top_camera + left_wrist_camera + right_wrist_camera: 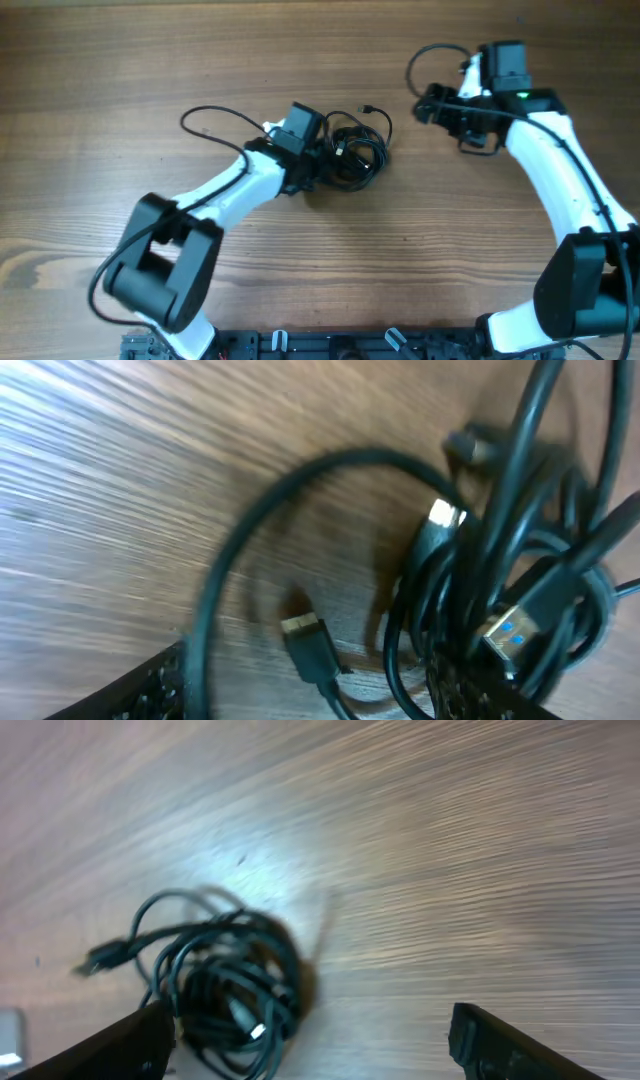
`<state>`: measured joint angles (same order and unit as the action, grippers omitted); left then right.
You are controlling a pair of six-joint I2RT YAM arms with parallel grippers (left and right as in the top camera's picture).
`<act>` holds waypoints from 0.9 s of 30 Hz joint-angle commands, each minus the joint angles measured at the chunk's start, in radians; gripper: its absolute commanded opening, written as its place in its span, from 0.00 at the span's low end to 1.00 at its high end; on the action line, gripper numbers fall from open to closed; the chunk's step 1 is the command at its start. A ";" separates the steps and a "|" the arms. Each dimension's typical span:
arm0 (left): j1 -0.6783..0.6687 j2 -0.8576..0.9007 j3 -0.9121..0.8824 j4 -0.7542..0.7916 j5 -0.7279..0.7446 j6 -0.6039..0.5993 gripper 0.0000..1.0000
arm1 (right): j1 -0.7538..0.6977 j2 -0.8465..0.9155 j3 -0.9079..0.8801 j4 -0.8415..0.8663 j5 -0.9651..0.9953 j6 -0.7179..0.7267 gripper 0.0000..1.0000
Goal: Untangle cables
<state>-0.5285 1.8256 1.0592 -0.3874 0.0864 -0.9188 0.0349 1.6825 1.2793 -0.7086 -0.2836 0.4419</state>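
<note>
The cables [355, 150] lie as a knotted black bundle near the table's middle, with one thin end [372, 108] sticking out behind. My left gripper [325, 160] is at the bundle's left edge. In the left wrist view its jaws stand apart [310, 700], with a plug [305, 640] and a cable loop [215, 590] between them, and the right finger [470, 690] sits in among the cables [520, 610]. Nothing looks clamped. My right gripper [432, 105] hovers open to the right of the bundle. From the right wrist view the cables [225, 985] lie ahead of its left finger [140, 1040].
The wooden table [150, 60] carries nothing else but the arms. A thicker black wire [205, 125] loops off the left arm and another [425, 60] off the right arm. The arm bases stand at the front edge.
</note>
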 commanded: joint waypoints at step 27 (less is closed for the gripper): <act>0.023 -0.232 0.129 0.063 0.154 0.293 0.04 | -0.016 -0.016 0.021 0.014 -0.562 -0.408 0.89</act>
<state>-0.5179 1.7695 1.0809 -0.3370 0.1024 -0.8062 0.0105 1.6825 1.2797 -0.7116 -0.5434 0.1822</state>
